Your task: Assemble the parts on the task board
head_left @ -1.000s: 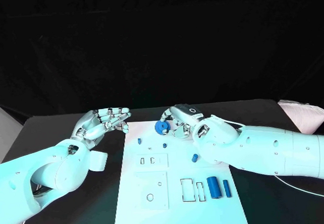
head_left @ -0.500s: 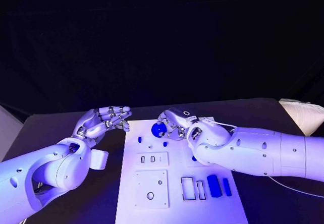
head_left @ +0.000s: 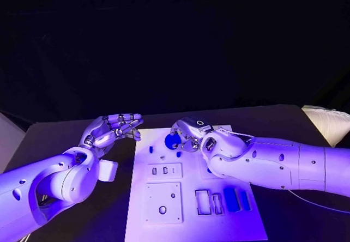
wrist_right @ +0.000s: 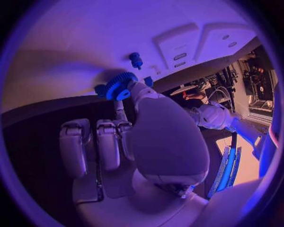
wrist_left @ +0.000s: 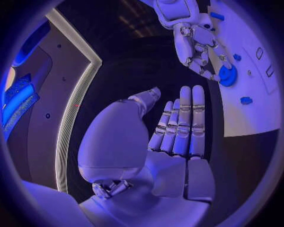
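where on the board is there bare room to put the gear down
The task board is bare along its near edge, below the square plate and the empty slots with blue bars beside them. The far end is crowded: the right hand holds the gear above small blue pegs. The left hand hovers off the board's far-left corner.

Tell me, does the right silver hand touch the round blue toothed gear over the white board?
Touching. In the right wrist view the right hand pinches the blue gear at its fingertips; the left wrist view shows its fingers closed on the gear above the white task board.

black table [head_left: 58, 138] — under the board | pale bundle [head_left: 329, 122] — at table's far right edge
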`<act>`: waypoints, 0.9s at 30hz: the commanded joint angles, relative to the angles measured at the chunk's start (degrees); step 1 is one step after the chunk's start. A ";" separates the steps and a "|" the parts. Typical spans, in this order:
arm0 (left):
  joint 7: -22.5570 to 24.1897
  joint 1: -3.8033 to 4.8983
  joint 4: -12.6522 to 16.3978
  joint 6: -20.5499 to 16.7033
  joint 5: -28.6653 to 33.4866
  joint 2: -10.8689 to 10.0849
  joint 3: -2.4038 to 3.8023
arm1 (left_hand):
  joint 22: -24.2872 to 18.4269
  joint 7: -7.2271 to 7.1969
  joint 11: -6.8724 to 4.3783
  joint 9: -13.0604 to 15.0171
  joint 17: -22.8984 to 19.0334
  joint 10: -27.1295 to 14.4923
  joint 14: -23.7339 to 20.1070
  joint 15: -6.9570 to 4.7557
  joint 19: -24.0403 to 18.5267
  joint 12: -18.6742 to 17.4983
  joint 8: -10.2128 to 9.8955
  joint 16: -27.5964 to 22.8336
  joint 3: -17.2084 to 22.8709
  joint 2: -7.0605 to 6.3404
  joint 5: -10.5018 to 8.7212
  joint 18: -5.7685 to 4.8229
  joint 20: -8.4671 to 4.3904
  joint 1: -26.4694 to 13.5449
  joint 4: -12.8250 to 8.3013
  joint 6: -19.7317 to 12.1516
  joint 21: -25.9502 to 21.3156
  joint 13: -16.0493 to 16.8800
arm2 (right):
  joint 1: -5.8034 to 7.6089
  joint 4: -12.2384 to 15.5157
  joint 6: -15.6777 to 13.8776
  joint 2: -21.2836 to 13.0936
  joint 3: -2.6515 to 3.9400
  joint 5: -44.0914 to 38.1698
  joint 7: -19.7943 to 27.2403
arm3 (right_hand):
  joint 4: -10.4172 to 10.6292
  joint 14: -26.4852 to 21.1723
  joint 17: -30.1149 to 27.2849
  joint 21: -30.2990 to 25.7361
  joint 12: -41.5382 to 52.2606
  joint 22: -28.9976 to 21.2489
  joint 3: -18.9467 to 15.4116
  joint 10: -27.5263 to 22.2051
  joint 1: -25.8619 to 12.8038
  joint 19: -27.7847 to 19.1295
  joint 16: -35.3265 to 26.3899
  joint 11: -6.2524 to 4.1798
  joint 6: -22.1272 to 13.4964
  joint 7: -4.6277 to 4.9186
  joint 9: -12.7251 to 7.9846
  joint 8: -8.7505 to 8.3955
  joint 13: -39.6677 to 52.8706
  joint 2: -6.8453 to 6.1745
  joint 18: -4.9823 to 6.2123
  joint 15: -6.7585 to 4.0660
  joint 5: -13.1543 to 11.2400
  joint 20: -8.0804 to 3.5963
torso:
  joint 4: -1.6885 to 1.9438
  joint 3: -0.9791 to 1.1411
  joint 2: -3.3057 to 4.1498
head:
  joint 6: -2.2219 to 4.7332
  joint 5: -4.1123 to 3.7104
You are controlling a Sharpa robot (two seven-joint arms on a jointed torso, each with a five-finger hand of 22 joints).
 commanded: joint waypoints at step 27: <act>-0.09 0.06 -0.05 1.29 0.16 0.06 0.05 | 0.19 -0.14 -0.09 0.09 0.12 -0.58 -0.55 0.13 -0.58 0.09 -0.21 0.31 -0.04 0.42 -0.11 0.74 -0.12 -0.41 -0.23 -0.38 0.37 -0.01 | -0.24 -2.09 3.73 1.16 -0.17 2.57 1.72 | 0.93 5.64 14.15 0.31 -1.43 15.08 -11.36 4.43 -17.23 5.99 0.38 1.47 -3.82 0.89 -1.19 -3.37 13.46 2.08 -0.83 1.41 2.01 1.43 | -0.07 0.00 0.01 | -0.19 -0.03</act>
